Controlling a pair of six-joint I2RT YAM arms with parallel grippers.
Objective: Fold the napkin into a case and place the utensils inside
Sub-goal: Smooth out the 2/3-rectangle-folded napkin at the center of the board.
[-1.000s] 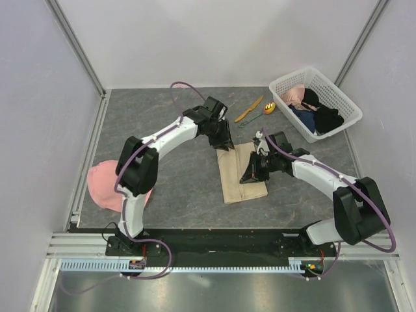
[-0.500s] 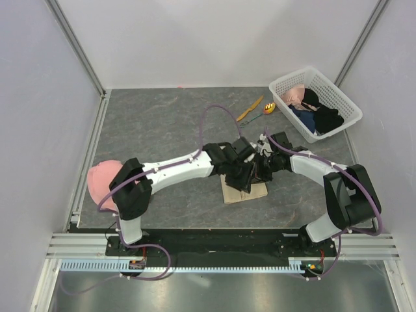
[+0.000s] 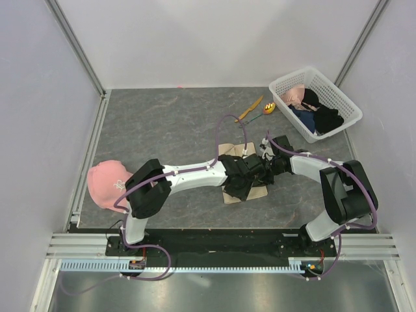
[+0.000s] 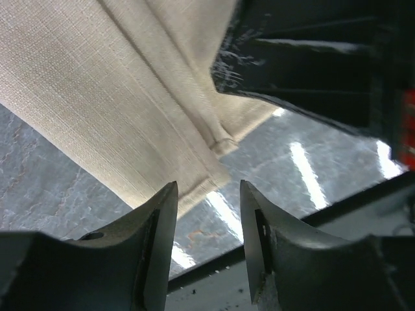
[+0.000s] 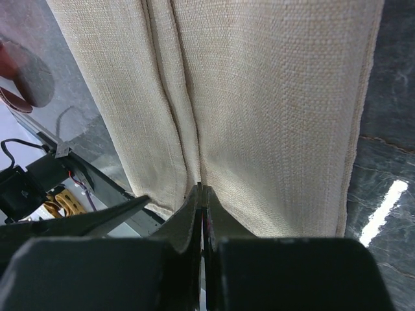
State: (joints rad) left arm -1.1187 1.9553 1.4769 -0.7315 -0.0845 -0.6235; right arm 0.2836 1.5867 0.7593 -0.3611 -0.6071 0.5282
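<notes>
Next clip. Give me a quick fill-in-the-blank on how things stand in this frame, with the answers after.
1. The knife and spoon lie on the table next to the white ____.
2. The left pincer hangs ____ at the napkin edge.
3. The right pincer is ____, its tips at the napkin's fold.
4. The ____ cap lies at the table's left edge.
Answers: basket; open; shut; pink.
</notes>
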